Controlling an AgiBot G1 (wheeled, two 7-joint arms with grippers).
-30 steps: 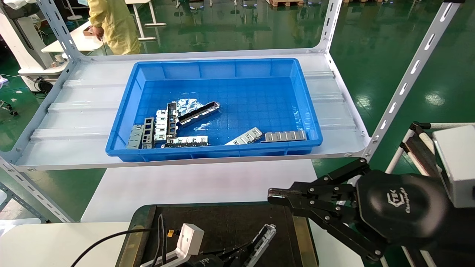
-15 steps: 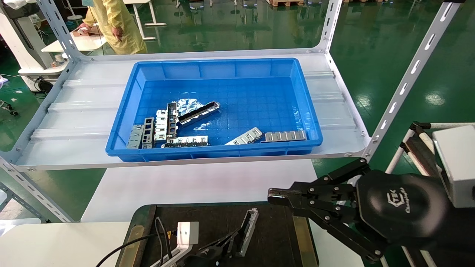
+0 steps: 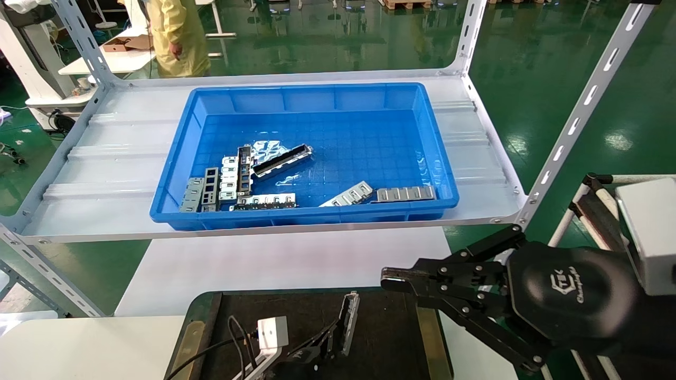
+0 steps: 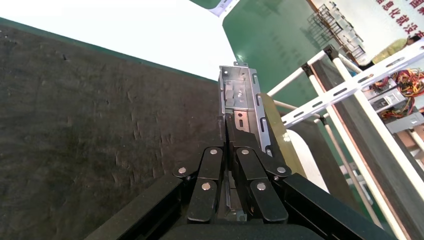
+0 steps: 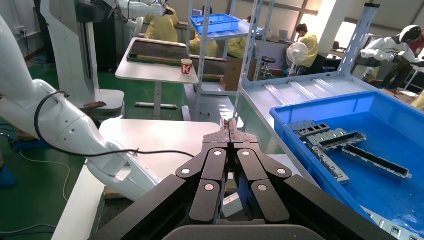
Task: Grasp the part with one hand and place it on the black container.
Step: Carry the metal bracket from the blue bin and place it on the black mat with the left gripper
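Note:
The part [image 3: 349, 320], a short silver-grey metal channel piece, is pinched in my left gripper [image 3: 331, 340], which is shut on its near end. It sits low over the right half of the black container [image 3: 296, 311], and I cannot tell whether it touches the mat. In the left wrist view the part [image 4: 240, 95] sticks out past my left gripper [image 4: 231, 125] above the dark mat of the black container [image 4: 100, 125], beside a brass-coloured strip [image 4: 277, 132]. My right gripper [image 3: 388, 279] hangs shut and empty by the container's right edge, jaws pressed together as the right wrist view of the right gripper [image 5: 230, 125] shows.
On the shelf behind stands a blue bin [image 3: 306, 87] with several metal pieces, among them a dark-trough piece [image 3: 282, 160] and flat plates [image 3: 405, 193]. White shelf posts [image 3: 581, 111] rise at the right. A person in yellow [image 3: 174, 31] stands far back left.
My left gripper has carried the part leftward and a little farther over the black container, turning it more end-on. The right arm has not moved. The person at the back shifted.

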